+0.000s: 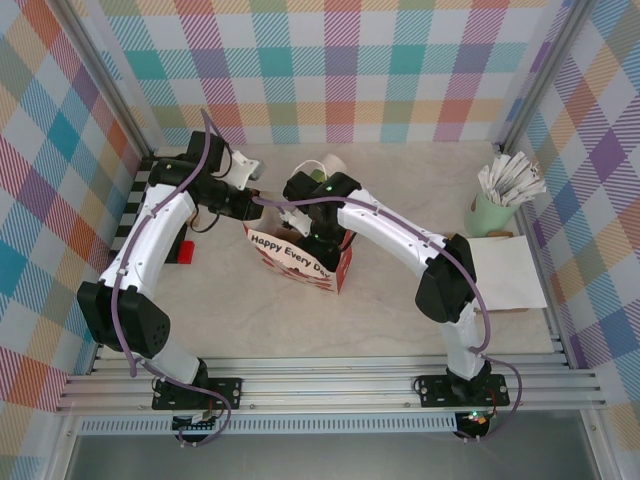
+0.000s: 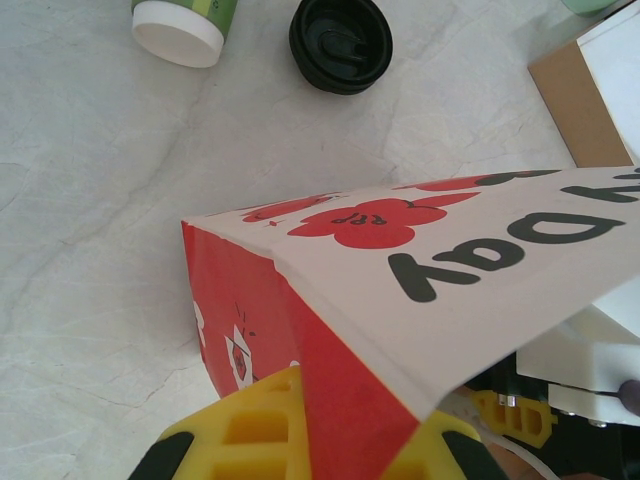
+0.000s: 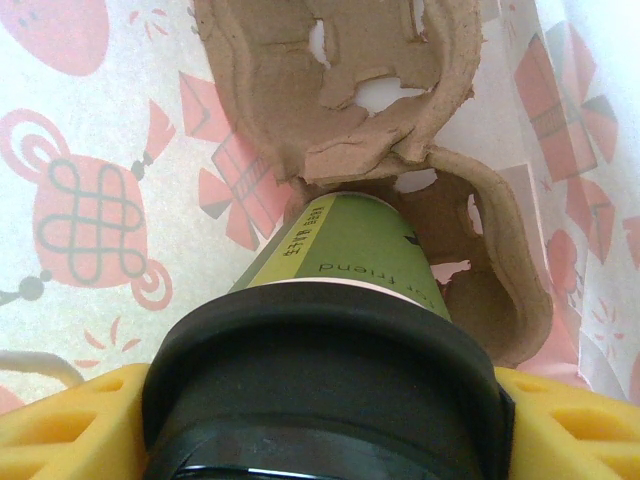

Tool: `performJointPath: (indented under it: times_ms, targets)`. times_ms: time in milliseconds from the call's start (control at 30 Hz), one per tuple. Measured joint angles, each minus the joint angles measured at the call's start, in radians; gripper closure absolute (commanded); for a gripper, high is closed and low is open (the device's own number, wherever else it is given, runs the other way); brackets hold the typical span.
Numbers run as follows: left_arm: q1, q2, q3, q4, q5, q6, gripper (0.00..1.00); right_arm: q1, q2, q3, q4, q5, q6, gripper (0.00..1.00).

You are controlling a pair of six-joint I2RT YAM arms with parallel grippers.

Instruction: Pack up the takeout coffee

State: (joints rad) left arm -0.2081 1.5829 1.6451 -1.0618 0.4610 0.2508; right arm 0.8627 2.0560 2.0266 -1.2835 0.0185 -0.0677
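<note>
1. Right wrist view looks down inside the bag, where the right gripper (image 3: 320, 432) is clamped on the takeout coffee (image 3: 350, 250), a small green paper cup with a round black plastic lid. The yellow jaws press the lid from both sides.
2. We judge the grip sits high so that the cup's base can go down first into the brown moulded-pulp cup carrier (image 3: 270, 90) deeper in the bag. The base is at the rim of one pocket; we cannot tell whether it is seated.
3. The left gripper (image 2: 340, 435) is pinched on the top edge of the red-and-white paper gift bag (image 2: 480, 250) printed "Happy Every Day". We read this as holding the mouth spread and the bag upright while the other arm reaches in.
4. A loose black plastic lid (image 2: 340, 42) and a nested stack of white-rimmed green cups (image 2: 180, 25) sit beyond the bag, apart from it.
5. The pale marbled table top (image 1: 400, 310) looks smooth and flat, and pastel plaid cloth walls (image 1: 340, 70) close it in on three sides.
</note>
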Motion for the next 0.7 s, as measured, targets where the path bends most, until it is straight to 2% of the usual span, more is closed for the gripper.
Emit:
performJointPath:
  times_ms: [533,700]
  targets:
    - [0.0,0.0,0.0,0.0,-0.008,-0.002,1.0,0.0,0.0,0.026,-0.036,0.025,0.0,0.43]
    - [0.0,0.0,0.017,-0.001,-0.01,-0.055,1.0,0.0,0.0,0.063,-0.063,0.027,0.0,0.43]
